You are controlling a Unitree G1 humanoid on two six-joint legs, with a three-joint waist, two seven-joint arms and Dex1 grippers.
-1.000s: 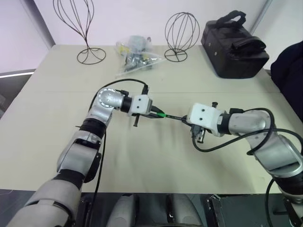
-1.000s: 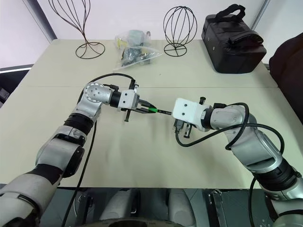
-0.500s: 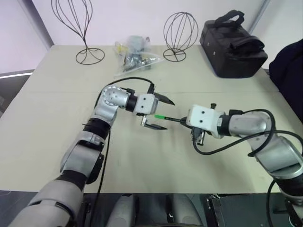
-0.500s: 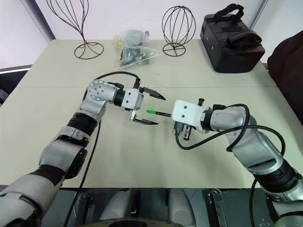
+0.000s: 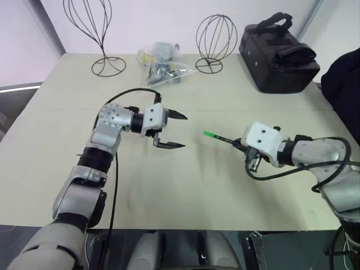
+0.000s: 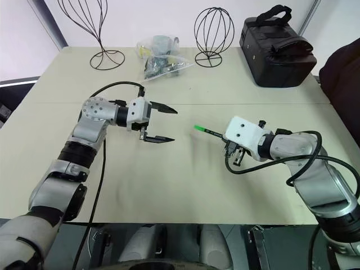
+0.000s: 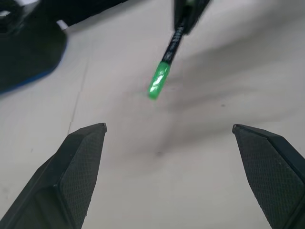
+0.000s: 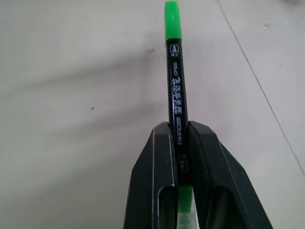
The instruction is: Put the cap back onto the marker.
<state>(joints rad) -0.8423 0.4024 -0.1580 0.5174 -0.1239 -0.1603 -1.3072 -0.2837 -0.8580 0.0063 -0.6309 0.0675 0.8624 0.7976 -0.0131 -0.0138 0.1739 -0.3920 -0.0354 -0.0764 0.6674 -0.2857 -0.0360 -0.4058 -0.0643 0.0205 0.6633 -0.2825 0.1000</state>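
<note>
The right gripper (image 8: 180,143) is clamping down on the marker (image 8: 177,95), squeezing the black barrel between both fingers. The marker is sticking out level above the tabletop (image 5: 185,185), pointing toward roughly 10 o'clock in the head view, with the bright green cap (image 5: 208,134) sitting on its far end. There's white lettering running along the barrel, plus a bit more green showing down between the fingers.

The left gripper (image 5: 179,130) is hanging with its jaws spread wide, gripping nothing, well apart from the cap and facing it from about 9 o'clock. Nothing is sitting between the two.

Farther out, toward 12 o'clock on the tabletop, a clear plastic bag (image 5: 160,66) of small bits is lying between two wire stands (image 5: 215,42) (image 5: 93,34); can't really tell what's inside it. A black bag (image 5: 278,53) is resting at about 1 o'clock, zipped shut.
</note>
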